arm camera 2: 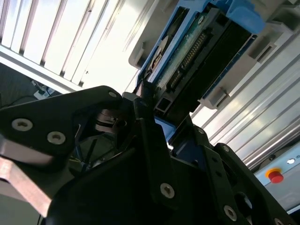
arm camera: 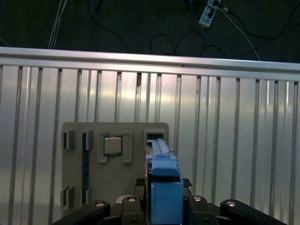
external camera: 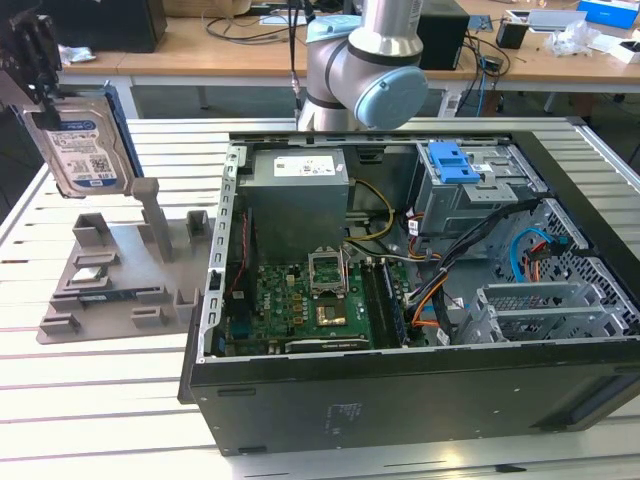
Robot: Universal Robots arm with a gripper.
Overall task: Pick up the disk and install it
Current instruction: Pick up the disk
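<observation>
My hand (arm camera 2: 146, 101) is nearest in the second wrist view, its black fingers (arm camera 2: 154, 140) clamped narrow on one end of the disk (arm camera 2: 197, 56). I hold the disk upright, blue rail showing edge-on in the first wrist view. Under it sits the grey holder (arm camera: 117, 183), a square chip (arm camera: 112, 145) lying in one of its pockets. The holder rests on the slatted metal bench (arm camera: 234, 140). On the exterior view's right of the holder stands the open computer case (external camera: 400, 390), the disk well apart from it.
</observation>
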